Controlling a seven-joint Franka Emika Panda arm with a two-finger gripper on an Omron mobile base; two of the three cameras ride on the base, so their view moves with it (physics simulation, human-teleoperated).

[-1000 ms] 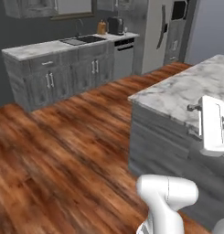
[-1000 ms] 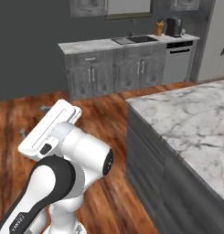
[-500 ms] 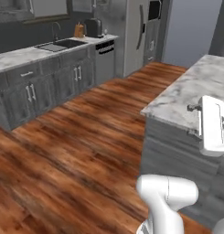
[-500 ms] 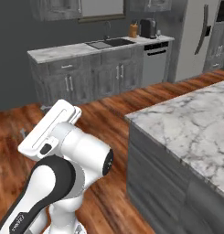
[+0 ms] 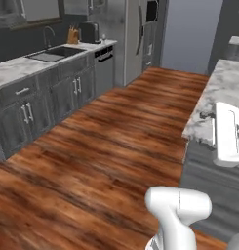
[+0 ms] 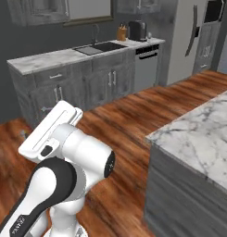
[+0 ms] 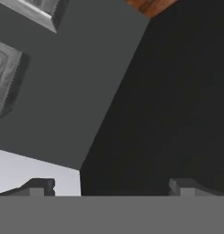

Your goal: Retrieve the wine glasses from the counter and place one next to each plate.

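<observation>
presently the gripper (image 7: 111, 187) stands fully open and empty, far from the counter (image 6: 64, 56), where one of the wine glasses can faintly be made out; these are judged light, fragile, slippery, best gripped at the stem.

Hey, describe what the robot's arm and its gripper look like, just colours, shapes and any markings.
The arm is glossy white with rounded, bulbous links and a black band at one joint; small grey lettering runs along a lower white link. A flat, oblong white link shows in both base views. The gripper has two small, dark grey, blocky finger tips.
</observation>
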